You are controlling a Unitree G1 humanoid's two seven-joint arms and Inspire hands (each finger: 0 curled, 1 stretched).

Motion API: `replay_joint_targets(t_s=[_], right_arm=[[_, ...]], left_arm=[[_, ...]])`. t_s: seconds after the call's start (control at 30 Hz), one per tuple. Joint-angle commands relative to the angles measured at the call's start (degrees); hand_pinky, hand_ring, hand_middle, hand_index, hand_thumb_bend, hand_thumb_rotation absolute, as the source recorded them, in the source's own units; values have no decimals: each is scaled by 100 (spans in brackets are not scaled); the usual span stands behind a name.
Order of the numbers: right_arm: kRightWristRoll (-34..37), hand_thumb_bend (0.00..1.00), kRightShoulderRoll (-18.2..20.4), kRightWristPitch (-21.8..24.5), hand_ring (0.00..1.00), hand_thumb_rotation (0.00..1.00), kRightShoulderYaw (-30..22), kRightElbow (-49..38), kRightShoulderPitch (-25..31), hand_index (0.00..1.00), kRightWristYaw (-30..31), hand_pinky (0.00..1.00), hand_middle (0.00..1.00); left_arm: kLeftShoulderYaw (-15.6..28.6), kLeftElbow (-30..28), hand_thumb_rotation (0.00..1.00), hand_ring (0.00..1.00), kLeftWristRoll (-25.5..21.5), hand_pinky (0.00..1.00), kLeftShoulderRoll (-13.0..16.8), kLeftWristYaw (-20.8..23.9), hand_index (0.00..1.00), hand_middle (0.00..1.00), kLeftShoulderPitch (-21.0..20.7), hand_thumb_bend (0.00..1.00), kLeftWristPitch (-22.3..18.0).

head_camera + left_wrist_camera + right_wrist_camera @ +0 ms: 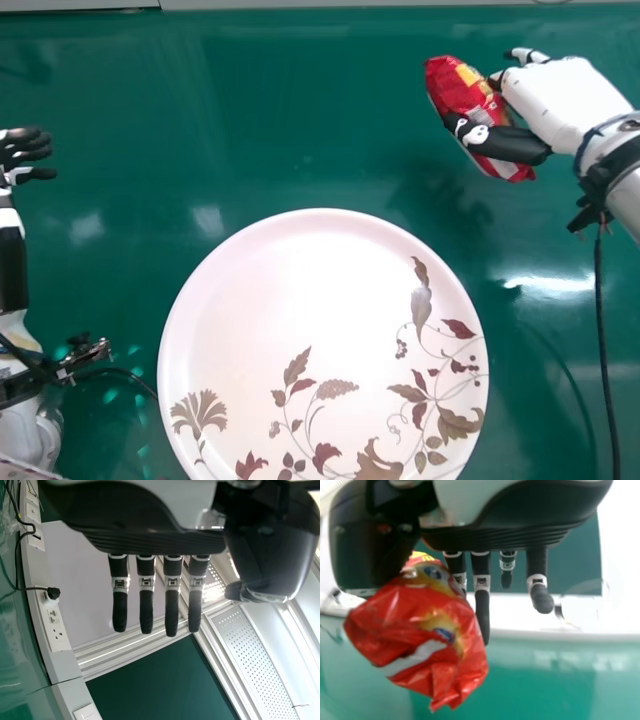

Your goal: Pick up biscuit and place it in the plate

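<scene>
R hand (565,98) pinching red biscuit pkt (460,90) btwn thumb & fingers, up over green table (250,120), beyond & R of floral plate (300,290), apart from it. L hand (32,154) at head view's L edge, fingers straight, spread.

A wide stretch of green table (250,120) beyond the plate (300,270) gives a hand room to pass, between the left hand (20,150) and the red packet (462,95) in the right hand (570,100). From the packet to the plate's far right rim, the way over the table is open, and nothing stands on the plate. Left of the plate, the left arm (12,270) and a thin cable (122,371) obstruct passage; right of it, a black cord (603,340) crosses the way.
</scene>
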Motion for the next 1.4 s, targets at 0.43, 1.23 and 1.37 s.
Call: replay_joint_targets(t_s=[0.43, 1.23, 1.37], right_arm=[[1033, 51, 84, -313, 44, 0, -968, -2719, 946, 48, 1159, 13, 46], [1589, 51, 769, -916, 44, 0, 139, -2893, 2489, 48, 2041, 10, 48], [1512, 51, 794, -957, 43, 0, 326, -2716, 2635, 48, 2094, 10, 47]], left_arm=[[-3, -138, 60, 67, 20, 54, -85, -26, 69, 69, 169, 32, 192], [-9, -343, 59, 67, 93, 55, -176, 1, 69, 69, 291, 32, 280], [-23, -372, 57, 67, 79, 55, -203, -17, 69, 69, 300, 31, 295]])
